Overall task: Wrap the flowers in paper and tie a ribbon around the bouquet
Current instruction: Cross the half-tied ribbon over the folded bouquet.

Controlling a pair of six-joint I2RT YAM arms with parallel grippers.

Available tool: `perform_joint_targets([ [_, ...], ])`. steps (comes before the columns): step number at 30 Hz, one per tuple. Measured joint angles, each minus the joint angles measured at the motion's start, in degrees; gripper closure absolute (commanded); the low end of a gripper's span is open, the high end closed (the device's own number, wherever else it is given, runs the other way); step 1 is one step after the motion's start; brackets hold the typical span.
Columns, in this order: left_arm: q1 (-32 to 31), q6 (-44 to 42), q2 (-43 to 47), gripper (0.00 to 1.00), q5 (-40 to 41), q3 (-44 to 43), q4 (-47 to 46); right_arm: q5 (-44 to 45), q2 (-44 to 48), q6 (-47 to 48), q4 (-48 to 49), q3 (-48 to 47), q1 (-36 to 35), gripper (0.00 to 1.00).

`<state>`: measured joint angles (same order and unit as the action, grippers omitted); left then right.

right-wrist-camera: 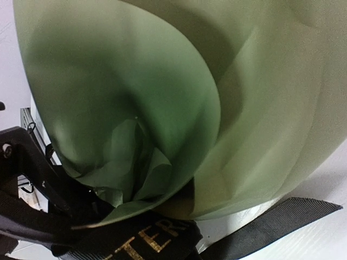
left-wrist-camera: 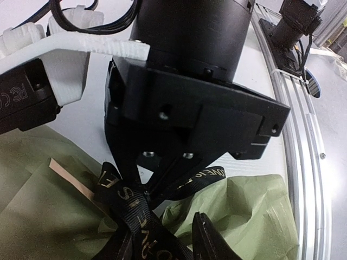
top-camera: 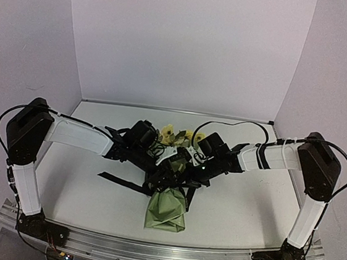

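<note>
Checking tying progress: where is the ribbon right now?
In the top view the ribbon lies mid-table, bunched over the bouquet above its green cone, with one tail trailing across the table on the left side.

Pale lilac walls (top-camera: 188, 44), white table (top-camera: 246, 206), aluminium rail (top-camera: 148, 251) at near edge.

The bouquet (top-camera: 166, 211) lies on the table (top-camera: 246, 206), flowers (top-camera: 169, 131) at its far end, ribbon (top-camera: 118, 181) across its middle.
</note>
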<state>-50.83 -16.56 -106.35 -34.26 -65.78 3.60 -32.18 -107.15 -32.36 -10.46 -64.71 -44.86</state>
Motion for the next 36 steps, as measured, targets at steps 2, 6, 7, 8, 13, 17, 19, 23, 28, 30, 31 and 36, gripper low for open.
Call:
perform_joint_targets([
  [2, 0.0, 0.28, 0.1, 0.61, 0.04, 0.0, -0.18, 0.0, 0.0, 0.02, 0.38, 0.0, 0.0, 1.0],
  [6, 0.0, 0.64, 0.97, 0.58, 0.07, 0.0, -0.18, 0.02, 0.0, 0.02, 0.54, 0.0, 0.0, 1.0],
  [7, 0.0, 0.74, 1.29, 0.58, 0.09, 0.0, -0.2, 0.02, 0.0, 0.02, 0.54, 0.0, 0.0, 1.0],
  [8, 0.02, 0.87, 1.67, 0.58, 0.07, 0.0, -0.28, 0.02, 0.0, 0.02, 0.54, 0.0, 0.0, 1.0],
  [13, 0.66, 2.1, 3.53, 0.56, 0.06, 0.0, -1.56, 0.02, 0.0, 0.02, 0.54, 0.0, 0.0, 1.0],
  [17, 2.29, 3.13, 4.02, 0.56, -0.04, 0.0, -2.95, 0.04, 0.0, 0.02, 0.54, 0.0, 0.0, 1.0],
  [19, 3.14, 3.35, 4.05, 0.57, -0.04, 0.0, -3.27, 0.04, 0.0, 0.02, 0.54, 0.0, 0.0, 1.0],
  [23, 4.56, 4.21, 4.05, 0.66, 0.18, 0.0, -3.76, 0.03, 0.0, 0.02, 0.54, 0.0, 0.0, 1.0],
  [28, 5.83, 5.6, 3.88, 0.72, 3.24, -0.69, -2.92, 0.04, 0.0, 0.02, 0.54, 0.0, 0.0, 1.0],
  [30, 6.13, 5.5, 2.85, 0.72, 4.94, -2.88, -0.63, 0.04, 0.0, 0.0, 0.54, 0.0, 0.0, 1.0],
  [31, 6.19, 5.21, 2.13, 0.73, 5.68, -4.15, 0.32, 0.04, 0.0, 0.01, 0.54, 0.0, 0.0, 1.0],
  [36, 5.95, 2.85, -1.55, 0.75, 9.28, -8.75, 5.31, 0.04, 0.0, 0.02, 0.54, 0.0, 0.0, 1.0],
])
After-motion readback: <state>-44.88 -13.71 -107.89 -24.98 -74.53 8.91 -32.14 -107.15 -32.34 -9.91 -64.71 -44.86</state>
